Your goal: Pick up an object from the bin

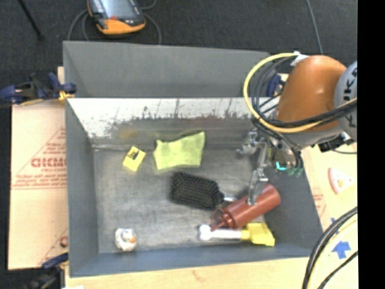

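Note:
My gripper (257,184) hangs at the right side of the bin, its tip just above the upper end of a red-brown bottle (249,209). The bottle lies tilted, its narrow neck pointing down-left. Under the bottle, near the front wall, rests a white stick-like thing with a yellow end (240,235). A black hairbrush (194,190) lies left of the bottle, its handle running toward the bottle's neck. Whether the gripper touches the bottle is not clear.
A yellow-green cloth (179,150) lies at the back middle, with a small yellow block (133,159) to its left. A little white and orange ball (125,238) sits in the front left corner. The arm's orange cover and cables hang over the bin's right wall.

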`<state>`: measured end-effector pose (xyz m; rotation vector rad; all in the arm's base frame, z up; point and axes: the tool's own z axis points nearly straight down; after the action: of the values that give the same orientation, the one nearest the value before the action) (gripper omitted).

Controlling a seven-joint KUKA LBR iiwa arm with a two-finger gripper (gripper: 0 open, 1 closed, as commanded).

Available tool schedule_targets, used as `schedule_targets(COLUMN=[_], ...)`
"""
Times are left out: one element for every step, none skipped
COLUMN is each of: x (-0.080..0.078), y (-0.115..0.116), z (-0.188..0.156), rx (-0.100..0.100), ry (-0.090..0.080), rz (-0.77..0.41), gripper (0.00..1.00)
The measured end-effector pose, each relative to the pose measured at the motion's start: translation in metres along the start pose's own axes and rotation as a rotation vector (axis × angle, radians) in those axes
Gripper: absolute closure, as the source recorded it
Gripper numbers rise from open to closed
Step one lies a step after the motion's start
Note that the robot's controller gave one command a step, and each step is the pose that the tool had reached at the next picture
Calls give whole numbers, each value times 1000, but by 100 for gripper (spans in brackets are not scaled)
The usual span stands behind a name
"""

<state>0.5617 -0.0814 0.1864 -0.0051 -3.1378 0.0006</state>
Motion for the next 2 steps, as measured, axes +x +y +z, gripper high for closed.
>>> schedule_targets(x=[-2,-1], y=[0,36], z=[-5,65], rx=[1,2], ry=[-8,-14], rz=[-2,-29], gripper=[0,0])
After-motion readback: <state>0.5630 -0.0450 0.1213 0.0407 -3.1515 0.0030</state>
